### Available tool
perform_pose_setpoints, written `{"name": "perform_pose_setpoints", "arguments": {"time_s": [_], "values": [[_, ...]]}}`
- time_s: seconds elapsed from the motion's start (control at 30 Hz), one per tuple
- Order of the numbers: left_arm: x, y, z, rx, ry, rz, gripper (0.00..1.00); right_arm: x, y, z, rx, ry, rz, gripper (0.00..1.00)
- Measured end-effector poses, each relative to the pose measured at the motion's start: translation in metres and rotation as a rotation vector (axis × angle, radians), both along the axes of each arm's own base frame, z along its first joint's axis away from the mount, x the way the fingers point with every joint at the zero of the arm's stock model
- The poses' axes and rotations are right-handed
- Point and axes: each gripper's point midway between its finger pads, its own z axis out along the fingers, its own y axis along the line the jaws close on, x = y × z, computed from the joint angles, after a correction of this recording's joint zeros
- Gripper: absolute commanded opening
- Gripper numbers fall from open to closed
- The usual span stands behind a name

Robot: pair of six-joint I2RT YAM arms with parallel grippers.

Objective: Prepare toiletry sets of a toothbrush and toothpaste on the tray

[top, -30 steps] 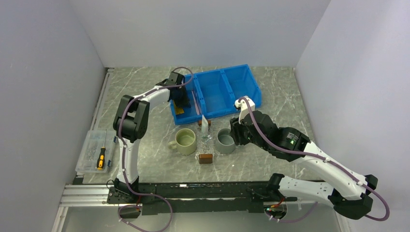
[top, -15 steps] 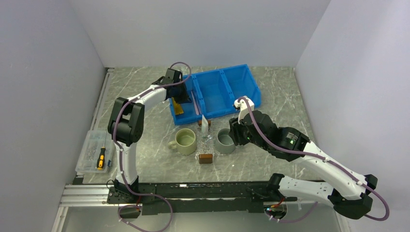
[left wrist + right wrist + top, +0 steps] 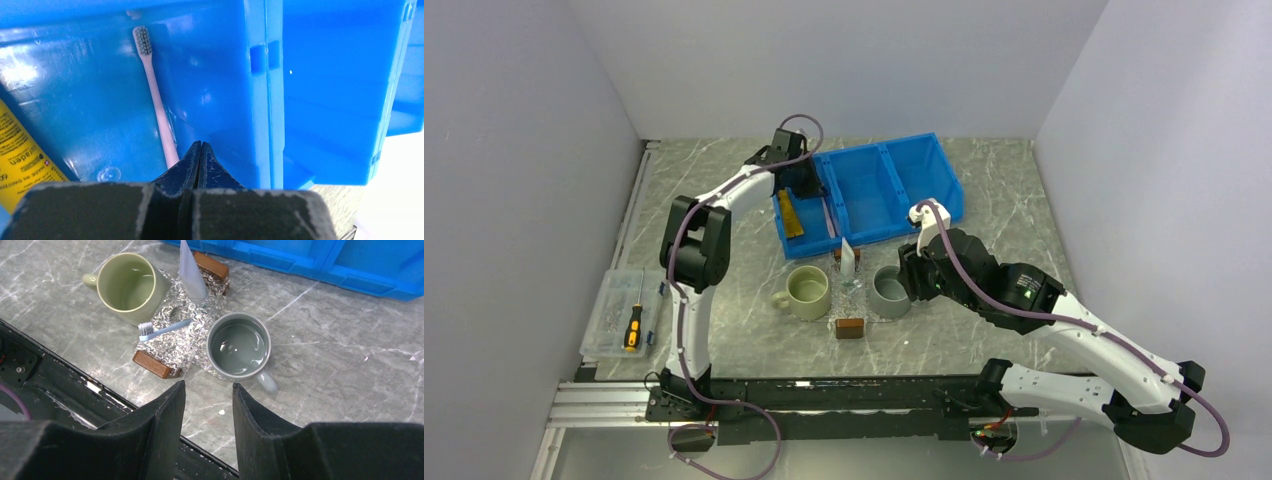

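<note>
parts box [image 3: 622, 312]: is sitting at the table's left edge, with a screwdriver [image 3: 633, 326] lying in or on it.
left gripper [image 3: 200, 147]: is hanging inside the left compartment of the blue bin [image 3: 894, 232], jaws pressed together with nothing visibly between them.
yellow toothpaste [image 3: 20, 160]: is lying flat in that compartment, left of the fingers.
pink toothbrush [image 3: 155, 100]: is lying along the compartment's right wall, its handle end running just beside the closed tips; I cannot tell whether they touch.
green mug [image 3: 131, 285]: is standing just left of the tray.
tray [image 3: 172, 347]: is lying between the mugs, a brown handle [image 3: 152, 364] at its near end.
white toothpaste [image 3: 192, 270]: is standing upright at the tray's far end.
blue toothbrush [image 3: 162, 330]: is standing at the tray's middle.
grey mug [image 3: 239, 346]: is touching the tray's right edge.
right gripper [image 3: 207, 386]: is hovering above the grey mug, jaws apart, holding nothing.
</note>
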Motion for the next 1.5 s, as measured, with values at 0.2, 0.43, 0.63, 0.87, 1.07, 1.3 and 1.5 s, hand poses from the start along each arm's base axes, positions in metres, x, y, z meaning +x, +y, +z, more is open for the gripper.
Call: {"name": "perform_pose_setpoints", "arguments": {"time_s": [0.2, 0.43, 0.63, 0.87, 1.07, 1.3, 1.5], "values": [[0.007, 0.000, -0.010, 0.013, 0.018, 0.013, 0.00, 0.000, 0.000, -0.002, -0.004, 0.003, 0.000, 0.42], [0.007, 0.001, -0.037, 0.033, 0.068, 0.020, 0.00, 0.000, 0.000, -0.005, -0.006, 0.006, 0.001, 0.42], [0.008, 0.000, -0.050, 0.037, 0.093, 0.024, 0.00, 0.000, 0.001, -0.004, -0.001, 0.007, 0.002, 0.42], [0.008, 0.003, -0.051, 0.060, 0.104, 0.032, 0.00, -0.001, 0.002, -0.005, 0.001, 0.011, 0.007, 0.42], [0.006, 0.013, -0.053, 0.117, 0.107, 0.039, 0.00, -0.003, 0.003, -0.005, 0.004, 0.017, 0.016, 0.41], [-0.005, 0.033, -0.053, 0.202, 0.121, 0.055, 0.00, -0.003, 0.004, -0.005, 0.007, 0.020, 0.018, 0.41], [-0.021, 0.051, -0.048, 0.242, 0.132, 0.064, 0.00, -0.004, 0.004, -0.008, 0.007, 0.026, 0.015, 0.42]]}}
